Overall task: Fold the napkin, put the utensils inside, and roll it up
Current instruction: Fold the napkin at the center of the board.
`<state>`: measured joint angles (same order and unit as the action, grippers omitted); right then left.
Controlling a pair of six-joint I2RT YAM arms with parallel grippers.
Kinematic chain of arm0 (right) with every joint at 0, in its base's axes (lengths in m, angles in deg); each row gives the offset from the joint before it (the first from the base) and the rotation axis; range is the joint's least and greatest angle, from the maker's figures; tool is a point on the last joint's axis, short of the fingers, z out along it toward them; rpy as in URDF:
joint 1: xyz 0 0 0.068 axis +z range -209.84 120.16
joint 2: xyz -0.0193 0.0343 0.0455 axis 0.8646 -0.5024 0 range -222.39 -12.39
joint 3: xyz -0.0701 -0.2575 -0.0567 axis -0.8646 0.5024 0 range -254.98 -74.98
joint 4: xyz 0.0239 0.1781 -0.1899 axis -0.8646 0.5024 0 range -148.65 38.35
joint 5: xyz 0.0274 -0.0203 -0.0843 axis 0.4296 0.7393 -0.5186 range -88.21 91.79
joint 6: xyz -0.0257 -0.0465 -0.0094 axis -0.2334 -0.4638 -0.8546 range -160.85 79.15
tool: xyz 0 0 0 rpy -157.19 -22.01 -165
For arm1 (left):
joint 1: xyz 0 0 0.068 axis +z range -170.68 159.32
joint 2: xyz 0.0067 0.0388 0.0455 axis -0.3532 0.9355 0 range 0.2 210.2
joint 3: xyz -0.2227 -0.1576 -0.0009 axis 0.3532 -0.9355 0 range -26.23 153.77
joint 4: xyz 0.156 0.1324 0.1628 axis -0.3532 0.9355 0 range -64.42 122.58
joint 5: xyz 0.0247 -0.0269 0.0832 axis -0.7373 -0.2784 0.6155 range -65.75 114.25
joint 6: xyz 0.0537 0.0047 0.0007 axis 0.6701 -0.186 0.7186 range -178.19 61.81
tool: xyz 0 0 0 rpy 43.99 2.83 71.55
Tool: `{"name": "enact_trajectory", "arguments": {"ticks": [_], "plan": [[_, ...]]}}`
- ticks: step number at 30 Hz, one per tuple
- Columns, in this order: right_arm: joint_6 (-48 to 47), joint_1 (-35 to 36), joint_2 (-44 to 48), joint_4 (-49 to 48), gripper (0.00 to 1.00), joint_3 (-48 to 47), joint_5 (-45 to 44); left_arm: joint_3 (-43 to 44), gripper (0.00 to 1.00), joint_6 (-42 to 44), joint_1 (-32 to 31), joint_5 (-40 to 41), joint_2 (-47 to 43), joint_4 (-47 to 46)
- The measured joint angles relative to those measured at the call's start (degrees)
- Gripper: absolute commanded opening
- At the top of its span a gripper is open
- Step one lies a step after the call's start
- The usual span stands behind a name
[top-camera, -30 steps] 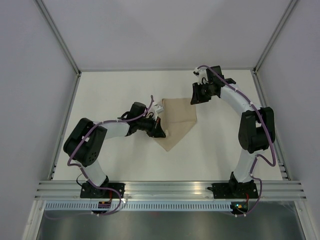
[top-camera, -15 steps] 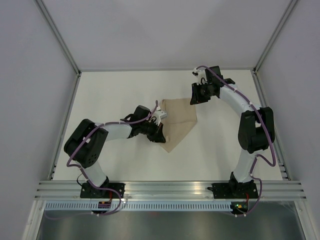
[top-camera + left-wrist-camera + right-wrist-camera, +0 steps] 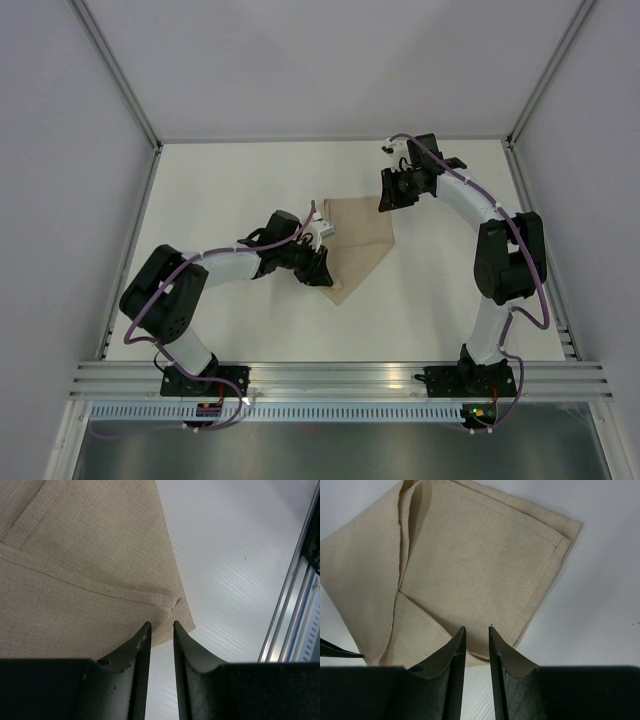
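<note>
The napkin (image 3: 362,243) lies folded in a rough triangle on the tabletop (image 3: 230,180). One corner is just ahead of the left jaws and an edge just ahead of the right jaws. Both pairs stand slightly apart and hold nothing. Folding seems to be the step in hand, and no fork is in view. The next move likely calls for a fresh grip on a corner.

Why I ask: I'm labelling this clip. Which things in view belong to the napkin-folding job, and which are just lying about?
Part of the job:
- napkin, folded, lying flat
- left pincer, slightly open at a napkin corner
- right pincer, open over the napkin's edge
No fork shows in any view.

Just there:
- white table
- metal rail along the near edge
</note>
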<state>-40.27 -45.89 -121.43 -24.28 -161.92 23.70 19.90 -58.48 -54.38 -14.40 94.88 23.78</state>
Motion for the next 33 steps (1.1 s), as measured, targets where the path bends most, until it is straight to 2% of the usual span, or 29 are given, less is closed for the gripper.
{"name": "enact_trajectory", "arguments": {"ticks": [11,16,20,22,27,33], "plan": [[-0.15,0.22,-0.15,0.09,0.3,0.0,-0.76,-0.44,0.29,-0.07,-0.57,1.68,-0.7,0.02],[-1.4,0.33,-0.2,1.29,0.3,0.22,-1.97,3.26,0.31,-0.92,0.72,8.85,-3.98,1.03],[-3.52,0.68,0.96,1.84,0.3,4.87,-3.48,11.47,0.18,-3.74,5.2,18.69,-4.31,1.6],[-4.37,1.09,2.01,2.29,0.3,8.48,-3.91,14.88,0.16,-5.53,8.15,23.37,-3.76,1.86],[-5.81,2.51,4.04,3.32,0.3,15.32,-4.57,21.29,0.07,-8.7,13.33,30.91,3.23,2.78],[-6.67,3.85,5.51,2.84,0.3,19.17,-5.46,22.99,0.03,-11.21,13.11,33.62,14.05,6.78]]}}
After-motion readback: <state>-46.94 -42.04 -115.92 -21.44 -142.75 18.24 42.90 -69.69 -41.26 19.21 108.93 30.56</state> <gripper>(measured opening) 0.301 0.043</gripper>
